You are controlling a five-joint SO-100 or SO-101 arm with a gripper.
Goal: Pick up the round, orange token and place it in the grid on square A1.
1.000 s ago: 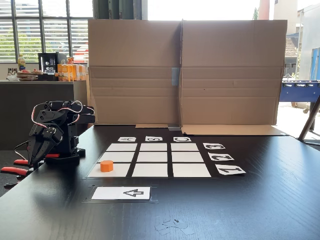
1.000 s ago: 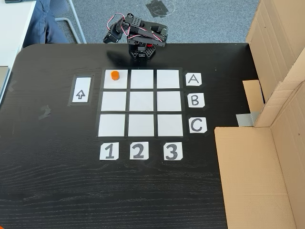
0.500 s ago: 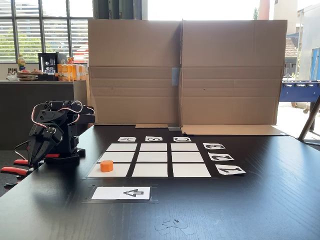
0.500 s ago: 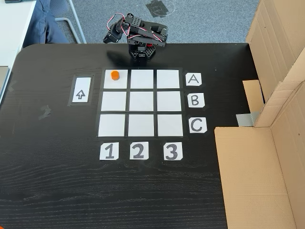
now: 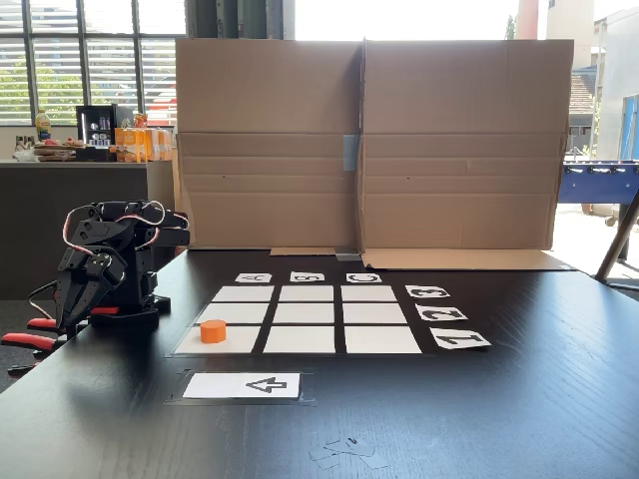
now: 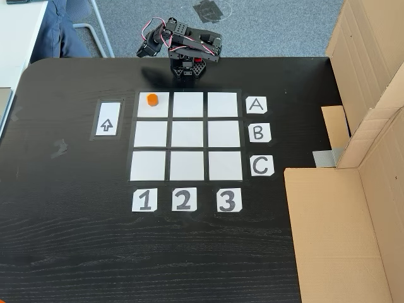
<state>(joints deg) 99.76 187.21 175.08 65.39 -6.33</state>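
**Token at rest on the A1 corner, arm folded at its base**

Nothing is seen to have moved since the earlier frames: token, cards and arm are found exactly where they were.

The token point(image 6: 151, 99) is seen standing upright in square A1 point(image 6: 153, 108), the corner cell of the grid point(image 6: 187, 136) in line with the "A" card point(image 6: 256, 105) and the "1" card point(image 6: 144, 200), and is set toward that cell's edge nearest the arm. In the low fixed view the token point(image 5: 213, 331) is shown on the front-left cell. Being a stubby round cylinder, it offers no long axis to be matched.

The gripper point(image 6: 146, 49) is held folded against the arm, just beyond the grid's A-row edge, apart from the token. Its fingers are together. The placement is judged done.
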